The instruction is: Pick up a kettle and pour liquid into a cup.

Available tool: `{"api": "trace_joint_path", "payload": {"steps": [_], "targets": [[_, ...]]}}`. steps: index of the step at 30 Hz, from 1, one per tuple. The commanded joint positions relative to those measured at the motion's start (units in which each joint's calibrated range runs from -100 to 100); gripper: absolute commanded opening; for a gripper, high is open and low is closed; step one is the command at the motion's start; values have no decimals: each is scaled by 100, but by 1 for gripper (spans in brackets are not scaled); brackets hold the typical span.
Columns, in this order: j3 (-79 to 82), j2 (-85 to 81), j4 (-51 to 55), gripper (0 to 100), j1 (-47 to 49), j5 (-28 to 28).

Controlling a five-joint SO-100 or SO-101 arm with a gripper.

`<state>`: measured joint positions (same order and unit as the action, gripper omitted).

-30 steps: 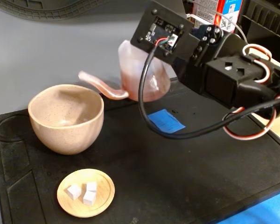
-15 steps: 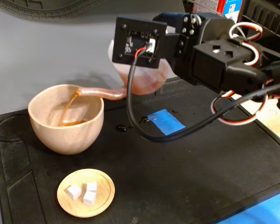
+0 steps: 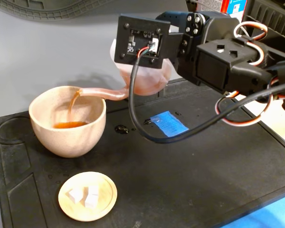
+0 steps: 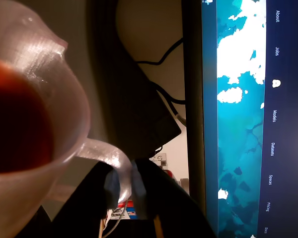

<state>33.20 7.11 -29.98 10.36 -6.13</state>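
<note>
The translucent pinkish kettle [image 3: 151, 81] hangs tilted above the mat, its long spout [image 3: 100, 93] reaching over the rim of the beige speckled cup [image 3: 69, 140]. A thin stream of reddish-brown liquid [image 3: 73, 103] falls from the spout tip into a small pool [image 3: 69, 125] in the cup. In the wrist view my gripper [image 4: 123, 187] is shut on the kettle's loop handle [image 4: 109, 157], with dark liquid [image 4: 15, 129] showing inside the kettle [image 4: 64, 74]. In the fixed view the wrist camera board hides the fingers.
A small wooden dish [image 3: 88, 196] with white cubes lies in front of the cup. A blue tape square [image 3: 168, 123] and a few spilled drops [image 3: 119, 128] sit on the black mat [image 3: 204, 180]. The arm's cable [image 3: 133, 118] loops low over the mat.
The kettle tipped and swung left until its spout came over the cup, and liquid began streaming out. The pool in the cup has grown. Drops appeared on the mat.
</note>
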Motion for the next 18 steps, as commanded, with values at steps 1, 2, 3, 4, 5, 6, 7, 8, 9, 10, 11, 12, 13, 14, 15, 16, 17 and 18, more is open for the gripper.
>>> {"api": "trace_joint_path", "payload": {"steps": [1, 2, 3, 4, 5, 6, 7, 8, 9, 10, 11, 12, 13, 14, 15, 16, 17, 18], "targets": [[-426, -412, -7, 1, -35, 22], [-426, -412, -7, 1, -66, 22], [-417, -412, -7, 1, -81, 22], [-426, -412, -7, 1, -81, 22], [-426, -412, -7, 1, -81, 22], [-426, -412, -7, 1, -81, 22], [-417, -412, -7, 1, -81, 22], [-417, -412, -7, 1, -81, 22], [-417, -403, -7, 1, -81, 22], [-417, -395, -7, 1, -81, 22], [-417, -395, -7, 1, -81, 22], [-417, -395, -7, 1, -81, 22], [-417, -395, -7, 1, -81, 22], [-417, -395, -7, 1, -81, 22], [-407, -386, -7, 1, -81, -4], [-389, -369, -7, 1, -88, -35], [-371, -369, -7, 1, -88, -56], [-317, -352, -7, 1, -172, -418]]}}
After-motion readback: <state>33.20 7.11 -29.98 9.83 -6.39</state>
